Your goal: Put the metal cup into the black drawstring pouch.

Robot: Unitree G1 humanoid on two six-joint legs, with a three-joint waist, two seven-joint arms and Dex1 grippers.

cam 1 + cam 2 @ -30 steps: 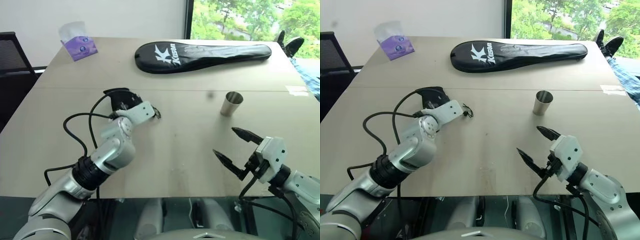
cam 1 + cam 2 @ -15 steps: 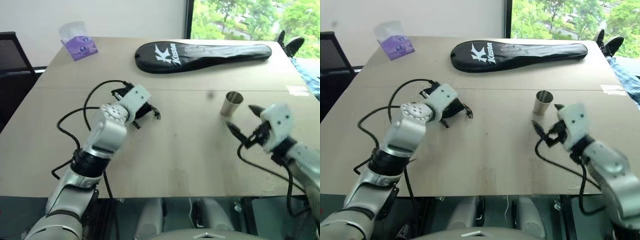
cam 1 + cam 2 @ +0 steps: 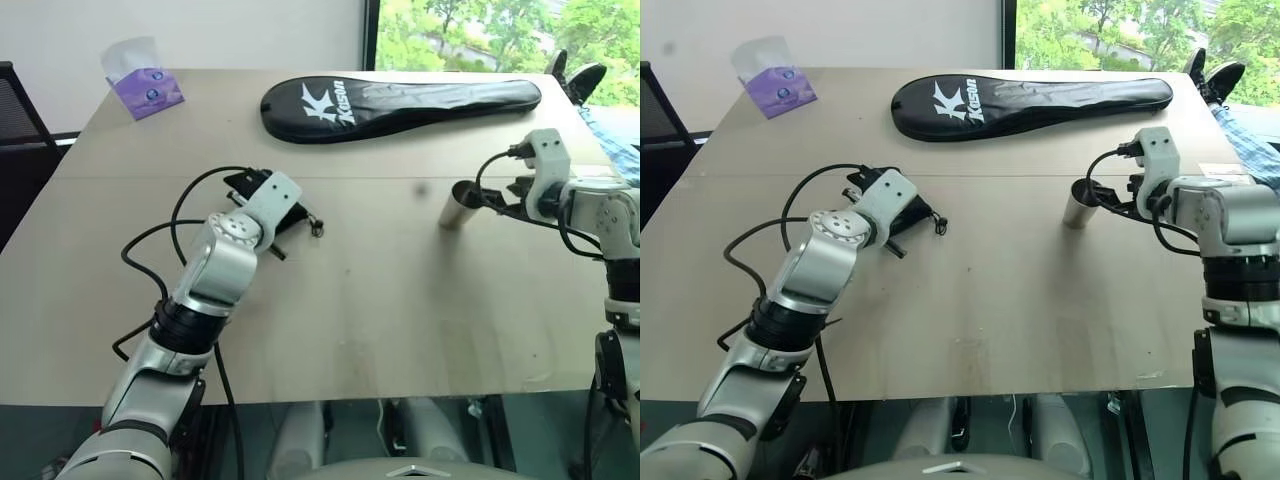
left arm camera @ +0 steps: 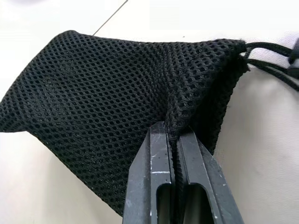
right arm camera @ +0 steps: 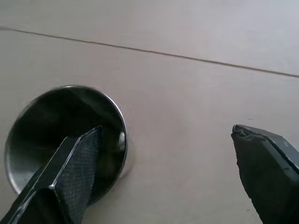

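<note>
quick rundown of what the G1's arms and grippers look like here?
Both arms are silver-grey metal with black ribbed joint bands and loose black cables looping outside. Each wrist carries a white boxy housing. The left gripper and right gripper have two slim, tapered black fingers; the right ones' pads are finely textured.

Office-like room, pale wooden table, black chair, window onto trees

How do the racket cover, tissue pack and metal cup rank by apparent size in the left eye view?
1. Racket cover, by far the largest.
2. Tissue pack.
3. Metal cup, smallest, though close to the tissue pack; the pack lies farther from the camera, so that ranking is unsure.
</note>
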